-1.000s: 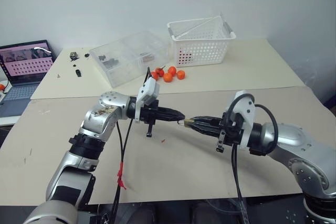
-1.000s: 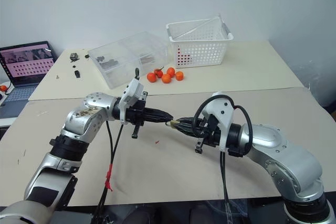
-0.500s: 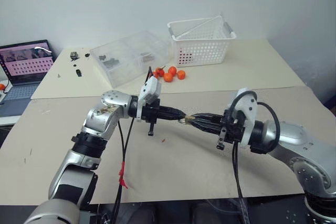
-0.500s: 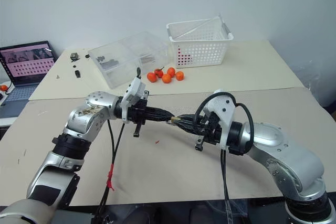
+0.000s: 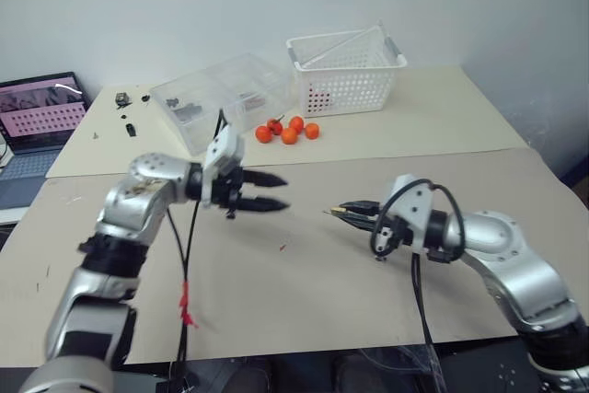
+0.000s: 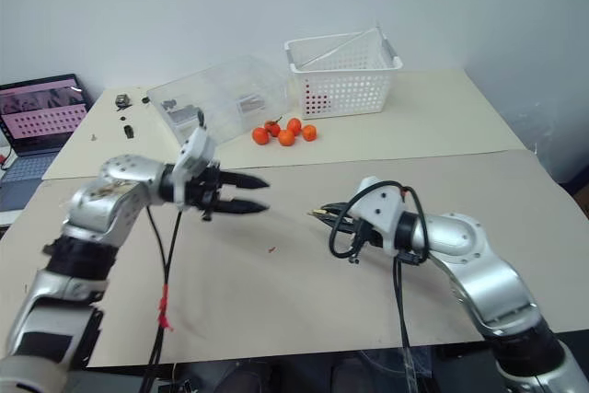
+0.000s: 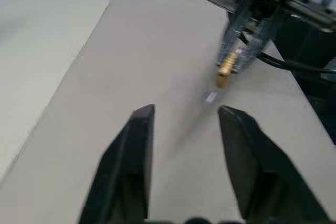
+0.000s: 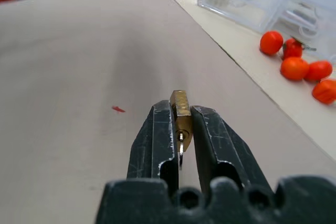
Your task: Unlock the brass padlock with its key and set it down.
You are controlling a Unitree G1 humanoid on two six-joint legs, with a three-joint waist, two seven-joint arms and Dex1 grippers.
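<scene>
1. Pinching the brass padlock (image 8: 180,109) between closed fingers, the right gripper (image 5: 352,212) holds it above the table (image 5: 304,292)
2. Left gripper (image 5: 267,191) hangs spread and empty, apart from it
3. Orange fruits (image 5: 287,130), clear box (image 5: 216,98), white basket (image 5: 345,69) behind; no legible writing

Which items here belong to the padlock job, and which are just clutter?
Job: brass padlock with its key, pinched in the right gripper; left gripper, open, apart from it.

Clutter: orange fruits, white basket, clear plastic box, laptop, small dark parts.
</scene>
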